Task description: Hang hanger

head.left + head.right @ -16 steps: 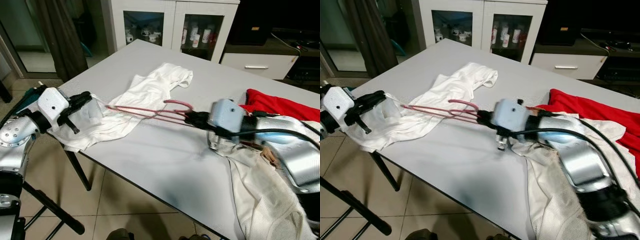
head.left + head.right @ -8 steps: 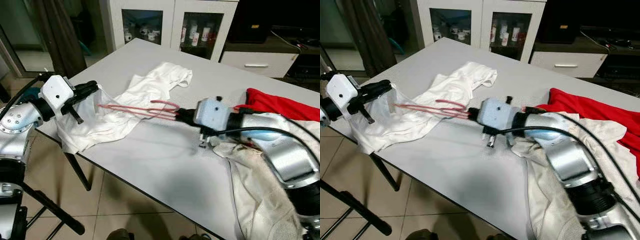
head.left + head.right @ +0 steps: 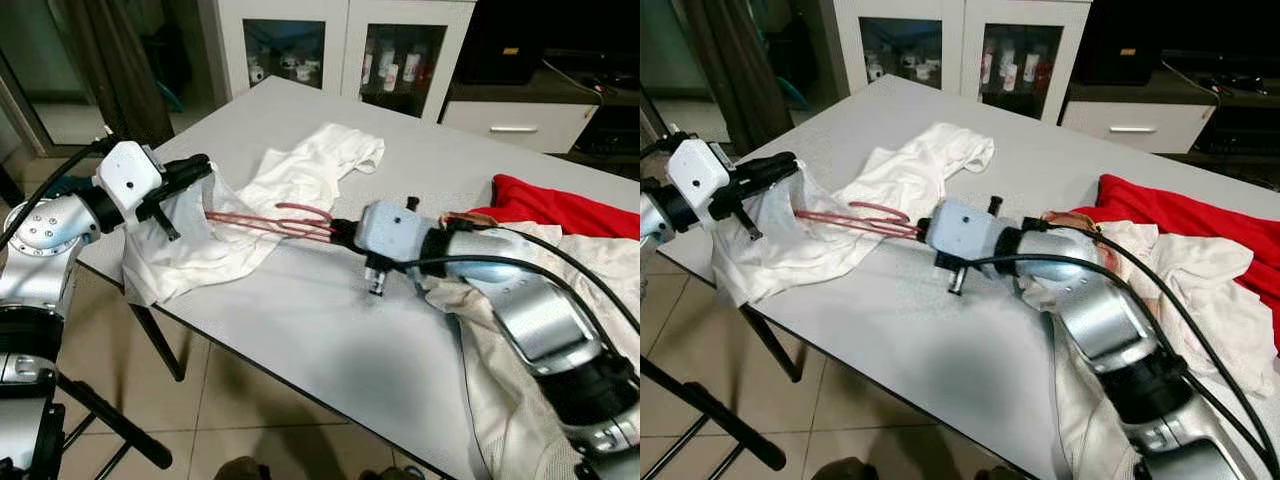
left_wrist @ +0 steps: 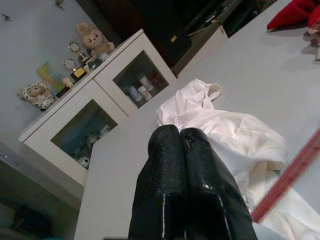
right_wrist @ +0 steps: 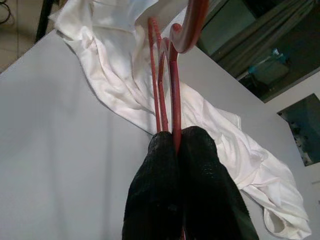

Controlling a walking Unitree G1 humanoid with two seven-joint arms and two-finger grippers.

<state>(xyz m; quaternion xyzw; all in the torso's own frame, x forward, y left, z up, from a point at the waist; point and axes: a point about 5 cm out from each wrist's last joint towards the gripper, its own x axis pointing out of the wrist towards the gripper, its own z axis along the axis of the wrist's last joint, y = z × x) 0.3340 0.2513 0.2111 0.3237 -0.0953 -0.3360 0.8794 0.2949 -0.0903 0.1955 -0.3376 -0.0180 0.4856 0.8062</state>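
The right gripper [image 3: 343,234] is clamped tight on the end of a red hanger [image 3: 275,219], its two black fingers [image 5: 167,200] pressed together around the thin bars, so the hanger sticks out level over the grey table [image 3: 330,340] and points toward the white shirt [image 3: 290,190] — a grip at one end that seems meant for threading the far end into the cloth. The left gripper [image 3: 195,172] stands at the table's corner with its fingers [image 4: 190,185] closed flat against each other, pinching a fold of that shirt and lifting its edge off the table; held up this way the fabric probably forms an opening for the hanger to enter. The hanger's tip lies just beside the raised fold, over the shirt. A red garment [image 3: 560,210] and another white one [image 3: 1200,290] lie heaped by the right arm, apparently waiting their turn
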